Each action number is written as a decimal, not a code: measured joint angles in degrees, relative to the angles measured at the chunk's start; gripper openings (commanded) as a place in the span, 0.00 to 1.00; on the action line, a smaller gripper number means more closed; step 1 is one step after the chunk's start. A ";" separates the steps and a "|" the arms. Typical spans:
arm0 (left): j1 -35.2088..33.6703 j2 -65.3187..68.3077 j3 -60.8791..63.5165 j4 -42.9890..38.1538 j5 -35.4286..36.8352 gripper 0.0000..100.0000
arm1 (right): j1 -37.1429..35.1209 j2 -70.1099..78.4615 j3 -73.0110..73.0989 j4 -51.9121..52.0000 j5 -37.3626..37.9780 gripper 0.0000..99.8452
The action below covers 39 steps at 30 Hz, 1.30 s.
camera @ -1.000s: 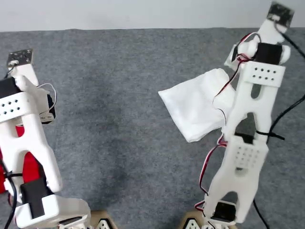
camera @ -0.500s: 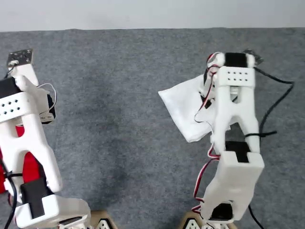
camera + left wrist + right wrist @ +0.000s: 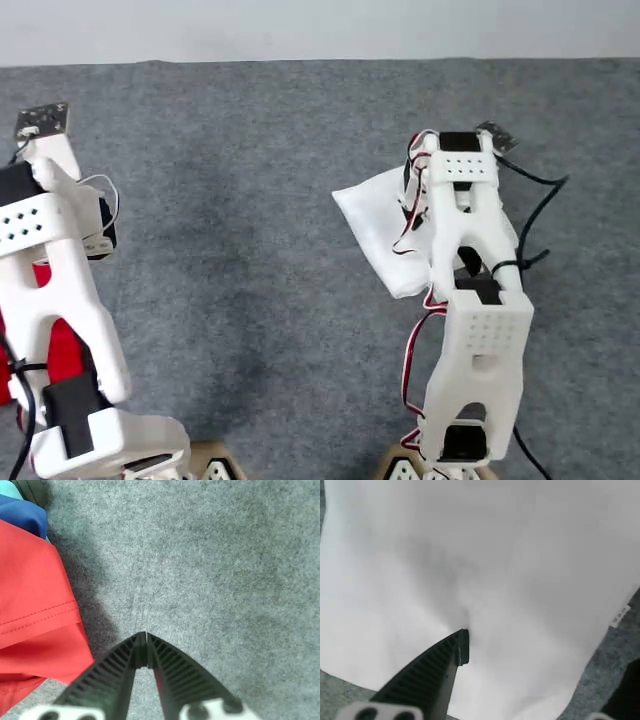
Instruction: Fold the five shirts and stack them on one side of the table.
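The grey, felt-covered desk (image 3: 250, 200) carries a folded white cloth shirt (image 3: 378, 225) toward its right side. At its left edge lies a red fabric shirt (image 3: 30, 595), overlapping a dark blue garment (image 3: 20, 512).

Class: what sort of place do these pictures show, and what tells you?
Probably a robotics workbench for cloth-folding trials: two white plastic robot arms stand at a grey felt-covered table, with a white fabric shirt under one and a red fabric shirt beside the other.
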<state>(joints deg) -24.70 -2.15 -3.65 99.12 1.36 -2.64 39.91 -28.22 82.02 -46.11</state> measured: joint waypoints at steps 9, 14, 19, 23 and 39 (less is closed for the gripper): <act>0.00 0.00 0.00 0.00 0.00 0.01 | -0.44 6.33 -0.09 -7.30 0.00 0.45; 0.00 0.00 0.00 0.00 0.00 0.01 | -0.62 6.77 -1.05 -7.56 0.00 0.29; 0.00 0.00 0.00 0.00 0.00 0.01 | -0.97 6.68 -1.14 -7.47 1.85 0.10; 0.00 0.00 0.00 0.00 0.00 0.01 | -0.79 6.59 -1.14 -7.03 2.99 0.03; 0.00 0.00 0.00 0.00 0.00 0.01 | 4.31 6.33 -7.30 6.95 20.22 0.01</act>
<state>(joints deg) -24.70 -2.15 -3.65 99.12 1.36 1.67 46.24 -35.52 88.97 -25.89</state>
